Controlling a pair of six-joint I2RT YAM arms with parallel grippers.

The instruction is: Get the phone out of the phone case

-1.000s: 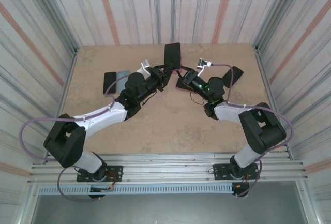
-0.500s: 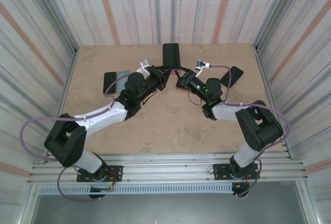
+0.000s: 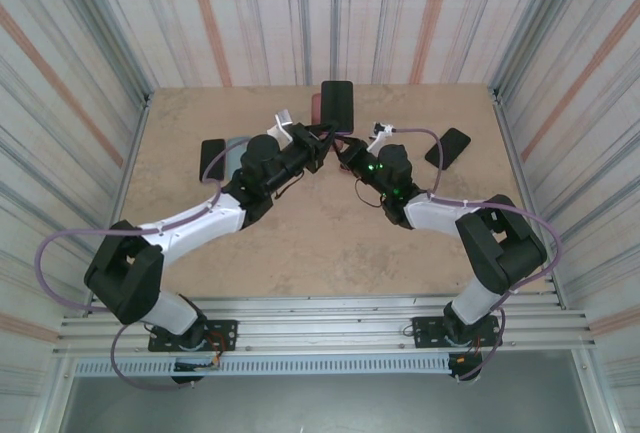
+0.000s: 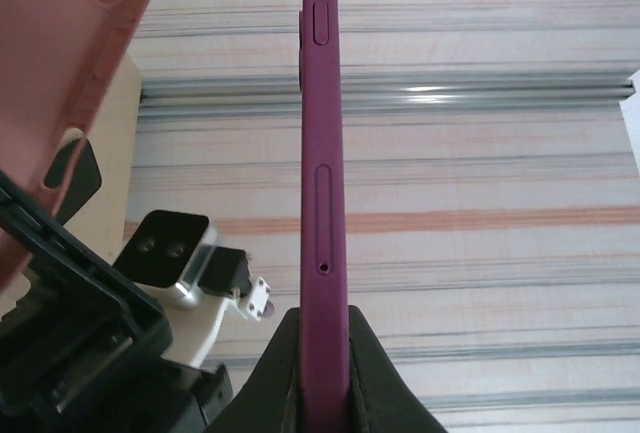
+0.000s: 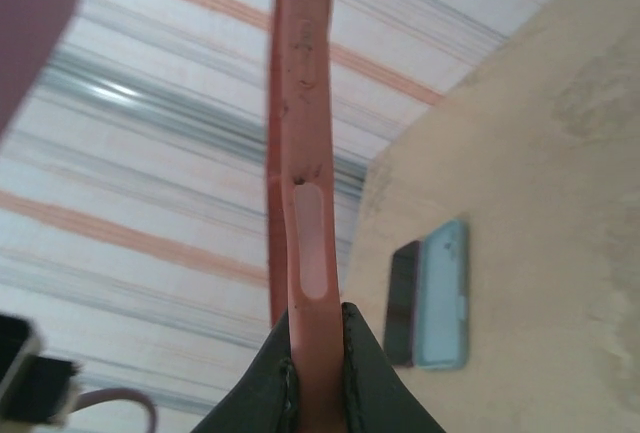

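**Phone and case held apart above the far tabletop**

The left hand (image 4: pixel 325 341) was clamped shut on the lower end of the purple phone (image 4: pixel 325 153), pinching it across its flat faces and holding it roughly level. Just beside it, the right hand (image 5: pixel 318 341) was pinched shut on the pink case (image 5: pixel 299 103), which looked empty and clear of the phone. The phone is likely stiff, dense and smooth, with glass that would not take a drop, so a hold across the broad faces and away from the side buttons seems safest. The case appears light and bendy, and would probably flex if gripped by one wall. A blue-cased phone (image 5: pixel 440 293) lay on the tabletop (image 5: pixel 540 153) below.
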